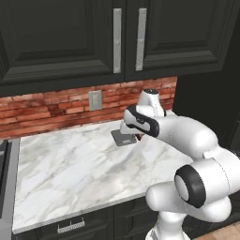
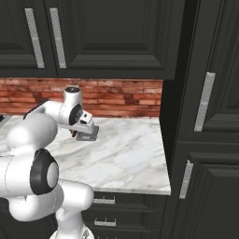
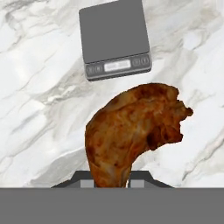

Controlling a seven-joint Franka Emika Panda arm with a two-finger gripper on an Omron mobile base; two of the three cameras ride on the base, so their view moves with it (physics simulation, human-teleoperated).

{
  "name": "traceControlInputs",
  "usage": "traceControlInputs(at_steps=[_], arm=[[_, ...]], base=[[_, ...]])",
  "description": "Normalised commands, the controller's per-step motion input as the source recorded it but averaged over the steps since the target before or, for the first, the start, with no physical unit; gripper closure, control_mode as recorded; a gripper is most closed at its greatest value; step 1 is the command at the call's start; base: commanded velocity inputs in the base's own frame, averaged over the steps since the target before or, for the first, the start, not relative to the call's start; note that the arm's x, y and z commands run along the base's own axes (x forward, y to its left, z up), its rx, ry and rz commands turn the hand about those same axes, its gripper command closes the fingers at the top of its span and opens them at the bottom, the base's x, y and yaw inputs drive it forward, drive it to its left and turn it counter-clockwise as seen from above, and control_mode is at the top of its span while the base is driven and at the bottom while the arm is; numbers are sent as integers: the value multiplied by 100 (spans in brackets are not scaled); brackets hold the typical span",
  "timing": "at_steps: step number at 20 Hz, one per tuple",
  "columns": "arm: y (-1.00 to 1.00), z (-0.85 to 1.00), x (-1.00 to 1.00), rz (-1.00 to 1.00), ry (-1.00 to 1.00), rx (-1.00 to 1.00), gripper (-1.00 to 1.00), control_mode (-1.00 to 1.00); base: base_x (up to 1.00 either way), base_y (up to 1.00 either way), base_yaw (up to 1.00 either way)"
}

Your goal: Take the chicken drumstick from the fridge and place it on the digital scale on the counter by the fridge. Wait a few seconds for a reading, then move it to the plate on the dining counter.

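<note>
From my remote seat I saw the digital scale lying flat on the marble table, near the brick backsplash. The gripper hung above the table, its jaws clamped on the chicken drumstick, which was in the air just short of the scale.

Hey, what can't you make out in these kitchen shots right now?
- Drumstick: bone end hidden between the gripper fingers, hand view.
- Scale: display too small to read, hand view; partly behind the arm in the left base view.
- Counter: left end cut off by the frame, right base view.
</note>
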Motion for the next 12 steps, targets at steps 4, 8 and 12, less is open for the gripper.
traceControlInputs(at_steps=[4,8,12], arm=[[9,-30,30,0,0,0,100,-100],[8,-8,24,0,0,0,100,-100],[6,-9,26,0,0,0,100,-100]], base=[[0,0,0],[0,0,0],[0,0,0]])
